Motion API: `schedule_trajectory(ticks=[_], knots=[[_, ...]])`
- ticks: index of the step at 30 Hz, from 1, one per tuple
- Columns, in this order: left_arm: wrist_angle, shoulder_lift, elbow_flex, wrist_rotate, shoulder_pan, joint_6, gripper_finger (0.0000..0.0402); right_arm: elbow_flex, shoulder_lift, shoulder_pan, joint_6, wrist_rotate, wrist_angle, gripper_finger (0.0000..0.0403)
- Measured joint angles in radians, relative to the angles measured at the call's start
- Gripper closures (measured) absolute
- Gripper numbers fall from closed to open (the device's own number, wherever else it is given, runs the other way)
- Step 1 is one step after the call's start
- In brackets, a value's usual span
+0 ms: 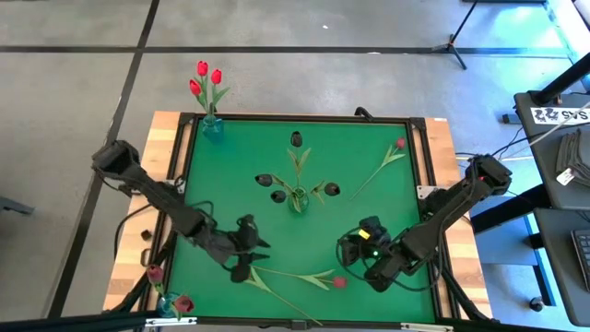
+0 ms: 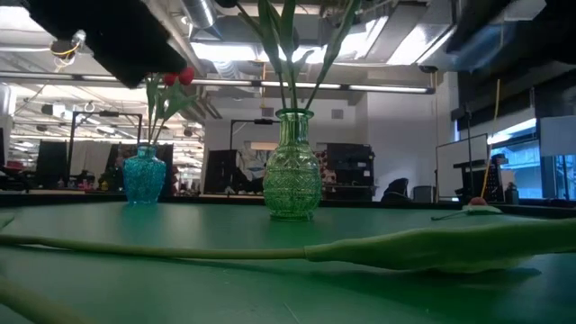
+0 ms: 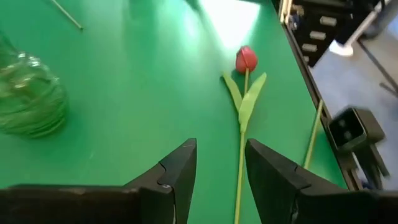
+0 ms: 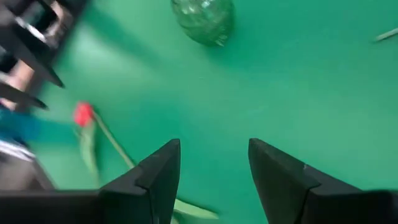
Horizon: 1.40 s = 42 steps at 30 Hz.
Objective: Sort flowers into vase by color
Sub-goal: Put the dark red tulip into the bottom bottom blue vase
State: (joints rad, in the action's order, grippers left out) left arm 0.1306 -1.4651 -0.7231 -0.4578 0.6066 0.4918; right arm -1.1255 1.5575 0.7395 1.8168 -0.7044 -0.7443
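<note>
red tulip (image 3: 246, 59) on green mat just ahead of open left gripper (image 3: 219, 163)

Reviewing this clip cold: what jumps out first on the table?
The bright green mat dominates, with a clear green vase of dark tulips at its centre. A blue vase at the far left corner holds red tulips. Near the front edge, a loose red tulip lies between the left tool and right tool, both open.
</note>
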Motion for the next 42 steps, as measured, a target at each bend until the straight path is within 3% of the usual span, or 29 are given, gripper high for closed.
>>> schedule_trajectory(ticks=[8,16,25,34,42], knots=[[0.295,-0.182,0.0,-0.056,-0.014,0.033,0.0268,0.0,-0.07,0.0,-0.12,0.158,-0.207,0.0212],[0.297,-0.253,-0.055,-0.045,-0.019,0.057,0.0266,0.0,-0.107,0.0,-0.15,0.19,-0.252,0.0212],[0.296,-0.429,-0.207,-0.059,-0.041,0.04,0.0229,0.0,-0.108,0.0,-0.149,0.244,-0.242,0.0212],[0.267,-0.548,-0.328,0.026,-0.066,-0.026,0.0202,0.0,-0.107,-0.05,-0.146,0.291,-0.217,0.0212],[0.276,-0.578,-0.337,0.128,-0.08,-0.038,0.0201,0.0,-0.108,-0.046,-0.125,0.323,-0.196,0.0212]])
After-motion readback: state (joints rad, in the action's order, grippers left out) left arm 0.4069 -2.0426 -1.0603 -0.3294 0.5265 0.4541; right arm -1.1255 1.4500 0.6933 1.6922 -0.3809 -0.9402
